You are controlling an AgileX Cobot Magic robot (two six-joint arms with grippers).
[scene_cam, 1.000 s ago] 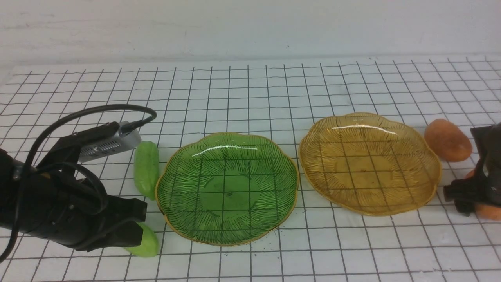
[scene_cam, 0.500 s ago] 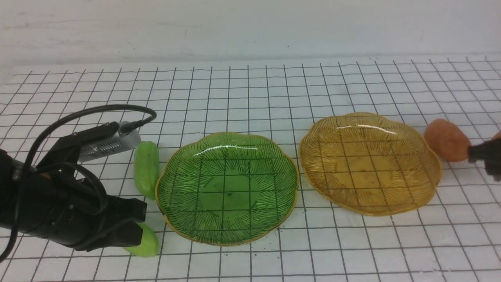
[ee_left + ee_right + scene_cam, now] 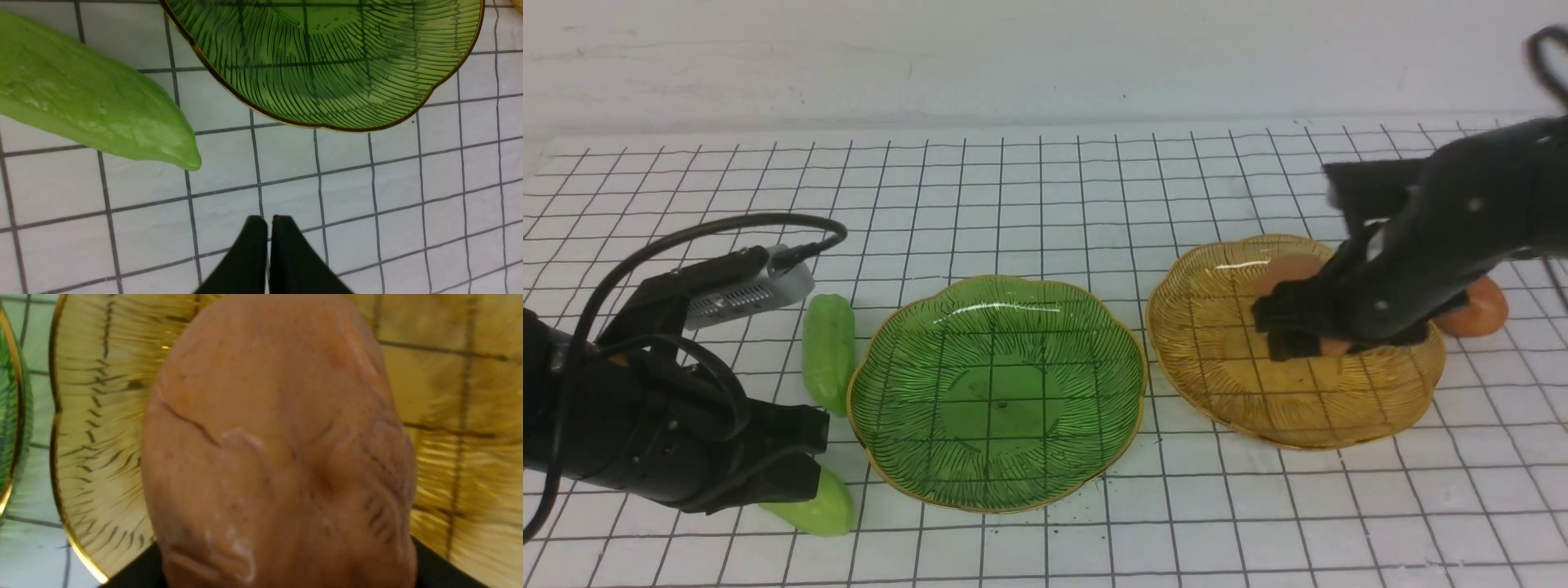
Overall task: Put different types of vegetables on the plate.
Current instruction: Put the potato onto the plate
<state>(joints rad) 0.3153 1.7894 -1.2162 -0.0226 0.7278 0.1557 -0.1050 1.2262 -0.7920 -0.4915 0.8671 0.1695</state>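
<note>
The right gripper [image 3: 1290, 327] is clamped on an orange-brown potato [image 3: 1286, 271], its dark fingers pinching it from either side over the middle of the amber plate [image 3: 1217, 359]; whether the potato touches the dish cannot be told. In the right wrist view the potato [image 3: 278, 457] fills most of the frame, its long axis running straight out from the gripper, and only dark slivers of the fingers show beside it. The left gripper [image 3: 267, 245] holds nothing; its two black fingers are pressed together well above the gridded table cover [image 3: 1045, 204], just beside the near cucumber [image 3: 817, 510]. That cucumber lies roughly crosswise, with its tapered tip near the front left rim of the green plate [image 3: 996, 392], and its other end is hidden under the left arm. The far cucumber [image 3: 829, 351] lies flat just left of the green plate, with its long axis running away from the robot. A second potato [image 3: 1482, 310] sits on the table just right of the amber plate, mostly hidden behind the right arm.
</note>
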